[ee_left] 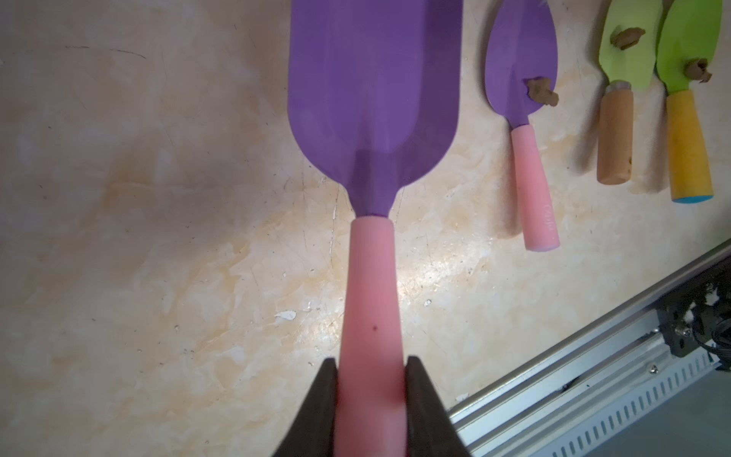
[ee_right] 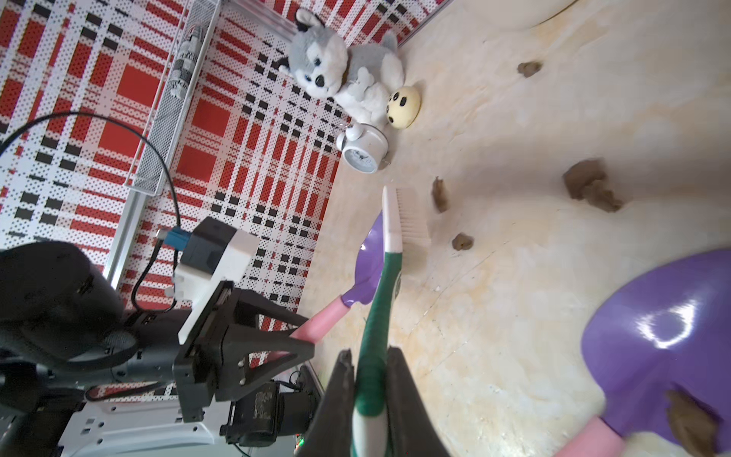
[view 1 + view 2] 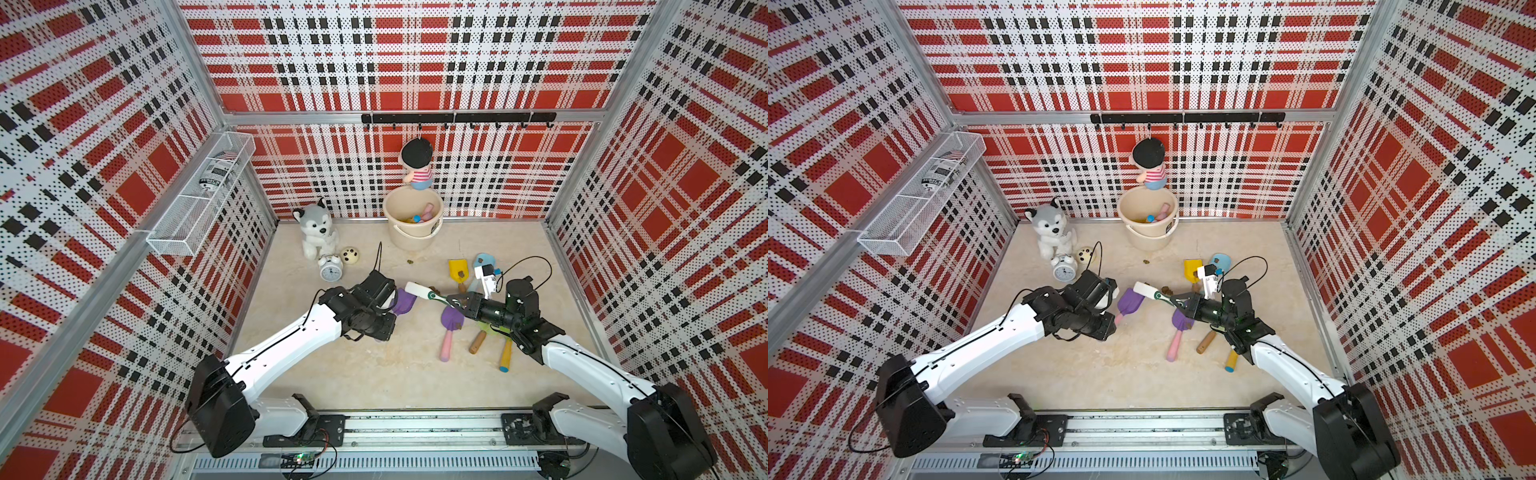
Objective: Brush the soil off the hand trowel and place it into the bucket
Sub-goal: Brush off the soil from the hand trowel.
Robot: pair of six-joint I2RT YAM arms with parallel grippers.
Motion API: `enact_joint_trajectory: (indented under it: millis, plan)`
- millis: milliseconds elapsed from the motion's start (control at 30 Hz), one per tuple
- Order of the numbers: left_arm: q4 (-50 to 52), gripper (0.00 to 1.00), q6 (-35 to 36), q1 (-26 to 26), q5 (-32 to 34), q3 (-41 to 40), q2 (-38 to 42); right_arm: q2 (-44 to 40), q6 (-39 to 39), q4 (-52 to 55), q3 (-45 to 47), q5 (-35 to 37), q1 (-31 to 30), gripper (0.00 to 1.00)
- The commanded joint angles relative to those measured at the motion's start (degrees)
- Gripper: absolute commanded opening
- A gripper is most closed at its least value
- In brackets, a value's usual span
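- Between the tight jaws of my left claw (image 1: 372, 380) sits the pink-handled, purple-bladed plastic hand trowel (image 1: 374, 99), blade bare.
- My right claw (image 2: 370, 368) grips the white-and-green bristle brush (image 2: 389, 237) beside that blade.
- Brown crumbly soil lumps (image 2: 591, 186) dot the tabletop (image 2: 514, 118); the round cream plastic bucket (image 3: 409, 239) stands at the rear.

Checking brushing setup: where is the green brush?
In both top views the white plastic brush with green handle is mid-table, held by the right claw, its head beside the purple trowel in the left claw.
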State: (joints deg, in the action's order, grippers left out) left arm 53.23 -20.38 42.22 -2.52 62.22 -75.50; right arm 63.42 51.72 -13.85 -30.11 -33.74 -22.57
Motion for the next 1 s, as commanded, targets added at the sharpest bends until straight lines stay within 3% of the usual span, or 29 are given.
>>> enact_joint_trajectory:
  millis: [0,167,400,567,700,967]
  plan:
    - [-0.94,0.0,0.23,0.23,1.68,2.39,-0.08,-2.31,-0.4,1.94,0.01,1.68,0.77,0.0]
    - [-0.84,0.0,0.29,0.32,1.73,2.73,-0.51,-4.32,-2.26,-3.46,-0.74,-4.7,-0.58,0.0]
    - [-0.94,0.0,0.11,0.84,1.96,3.96,-1.4,-2.03,-3.12,-5.78,-0.45,-5.89,-5.7,0.0]
    - [-0.93,0.0,-0.01,1.03,2.1,4.56,-1.44,0.16,-0.56,-8.59,1.5,-3.11,-5.8,0.0]
    - [-0.94,0.0,-0.01,1.03,1.94,4.6,-1.09,-0.2,-1.55,-4.32,0.62,1.14,-5.49,0.0]
    - [-0.94,0.0,-0.37,1.03,1.53,4.49,-0.11,-5.4,-3.78,-2.28,0.69,2.94,0.12,0.0]
